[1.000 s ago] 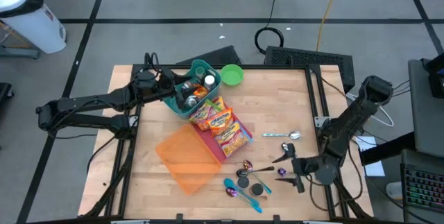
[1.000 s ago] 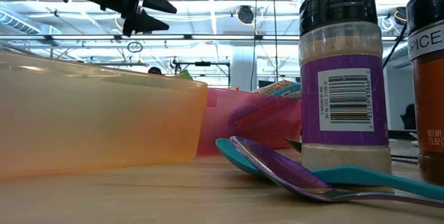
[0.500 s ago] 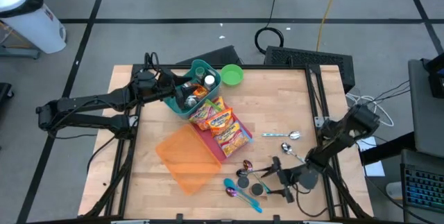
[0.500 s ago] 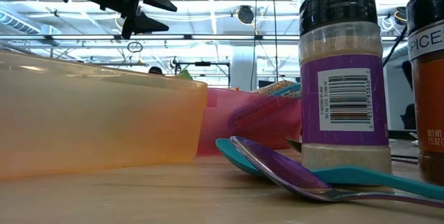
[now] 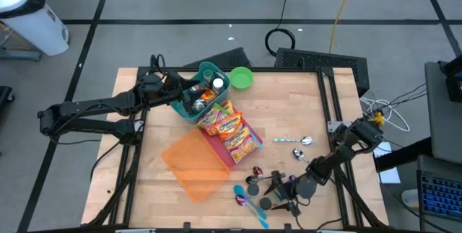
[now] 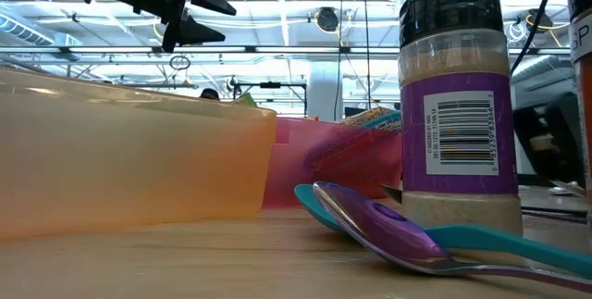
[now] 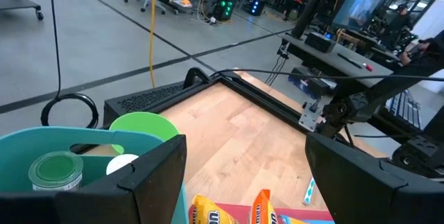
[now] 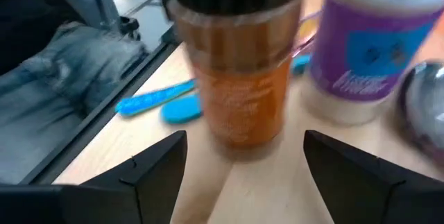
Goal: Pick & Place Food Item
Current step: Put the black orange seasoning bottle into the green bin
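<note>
Straddling orange spice jar (image 8: 238, 64) in right wrist view, low view cropping it

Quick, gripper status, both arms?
Left gripper: open, empty, over the teal bin.
Right gripper: open, holding nothing, lined up on the orange spice jar.

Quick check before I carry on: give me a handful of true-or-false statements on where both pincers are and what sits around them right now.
1. The right pincer is open, facing the orange spice jar. True.
2. The left pincer is shut on a snack packet. False: it is open, by the teal basket, holding nothing.
3. A purple-labelled spice jar stands beside the orange one. True.
4. The green bowl sits inside the teal basket. False: it rests on the table beside it.
5. The orange spice jar lies on its side. False: it stands upright.
</note>
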Motion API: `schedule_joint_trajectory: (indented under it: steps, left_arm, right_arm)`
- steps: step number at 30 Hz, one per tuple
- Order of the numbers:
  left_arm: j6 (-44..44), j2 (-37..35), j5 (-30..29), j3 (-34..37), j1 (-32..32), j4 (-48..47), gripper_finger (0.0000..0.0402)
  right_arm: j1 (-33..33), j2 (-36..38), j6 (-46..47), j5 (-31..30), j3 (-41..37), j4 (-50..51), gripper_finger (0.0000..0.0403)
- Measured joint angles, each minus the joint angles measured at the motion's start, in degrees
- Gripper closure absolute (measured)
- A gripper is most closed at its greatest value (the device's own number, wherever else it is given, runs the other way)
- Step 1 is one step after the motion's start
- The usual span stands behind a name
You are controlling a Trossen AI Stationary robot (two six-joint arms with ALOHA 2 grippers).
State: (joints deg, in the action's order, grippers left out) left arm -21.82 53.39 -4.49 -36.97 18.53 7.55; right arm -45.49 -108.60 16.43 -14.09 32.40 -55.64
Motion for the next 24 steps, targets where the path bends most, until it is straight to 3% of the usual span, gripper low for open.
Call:
schedule_joint_trajectory:
  steps: [10,16,24]
  left_arm:
    - [0.3,0.0,0.0,0.0,-0.3,0.0,0.0105]
    - [0.4,0.0,0.0,0.0,-0.3,0.0,0.0105]
    - [0.4,0.0,0.0,0.0,-0.2,0.0,0.0105]
  right_arm:
    - [2.1,-0.9,-2.2,-0.3,1.6,-2.8,0.0116]
    - [3.5,-2.8,-2.7,5.6,3.1,-2.8,0.0106]
    - [4.3,-3.3,-8.0,8.4,4.3,-2.9,0.0137]
